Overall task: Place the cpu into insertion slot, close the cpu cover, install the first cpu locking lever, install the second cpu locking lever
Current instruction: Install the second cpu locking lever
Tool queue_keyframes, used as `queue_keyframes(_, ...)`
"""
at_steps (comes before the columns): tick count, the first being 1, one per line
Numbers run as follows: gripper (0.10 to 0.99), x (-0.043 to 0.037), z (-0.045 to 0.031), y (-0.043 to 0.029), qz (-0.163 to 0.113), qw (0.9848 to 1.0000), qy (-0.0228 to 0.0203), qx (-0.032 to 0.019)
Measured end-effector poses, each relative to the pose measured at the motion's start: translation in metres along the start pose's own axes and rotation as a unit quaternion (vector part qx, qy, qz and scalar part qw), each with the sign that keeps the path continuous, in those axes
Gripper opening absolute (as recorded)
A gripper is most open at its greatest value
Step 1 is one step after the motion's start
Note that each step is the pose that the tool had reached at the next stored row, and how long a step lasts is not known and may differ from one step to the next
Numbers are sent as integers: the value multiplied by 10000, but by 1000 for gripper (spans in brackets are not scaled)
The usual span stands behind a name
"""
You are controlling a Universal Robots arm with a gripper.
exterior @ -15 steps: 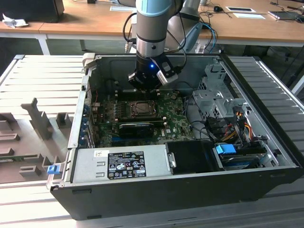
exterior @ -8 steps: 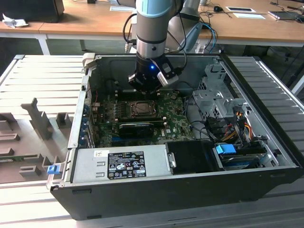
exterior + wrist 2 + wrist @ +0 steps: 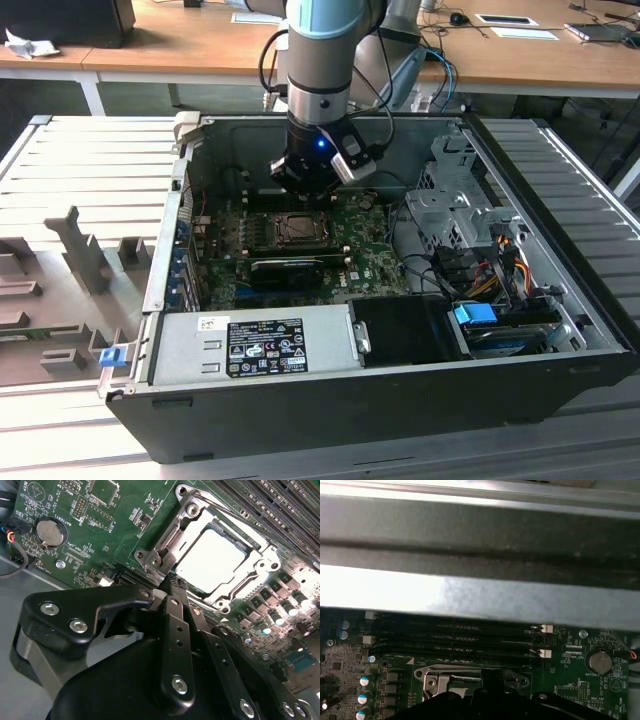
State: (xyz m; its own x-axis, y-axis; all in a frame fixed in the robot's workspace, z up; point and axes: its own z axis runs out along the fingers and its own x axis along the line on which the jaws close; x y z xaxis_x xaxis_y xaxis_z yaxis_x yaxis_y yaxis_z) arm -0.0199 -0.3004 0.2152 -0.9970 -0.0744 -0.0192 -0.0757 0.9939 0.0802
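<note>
Hovering over the open computer case, the hand sits low above the motherboard, its black fingers drawn together with nothing between them, tips right at the near corner of the socket. In the second wrist view the cpu lies flat in the insertion slot, its bright metal top showing through the cut-out of the cpu cover, which looks folded down over it. So chip seated, cover closed, I'd say, and the work now seems to be at the locking levers: a thin rod runs along the far edge of the frame. The memory slots sit just beyond the socket in the first wrist view. To do this well, the fingertips should press on the lever alone, steady and straight down, sliding it under its catch without scraping the board or lifting the cover.
</note>
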Motion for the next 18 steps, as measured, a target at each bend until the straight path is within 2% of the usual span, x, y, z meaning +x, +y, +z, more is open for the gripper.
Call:
queue_keyframes(7,106,2,-2,-31,0,10000,0,0)
queue_keyframes(9,106,1,-53,-29,0,10000,0,1)
queue_keyframes(18,106,3,-56,-63,0,10000,0,0)
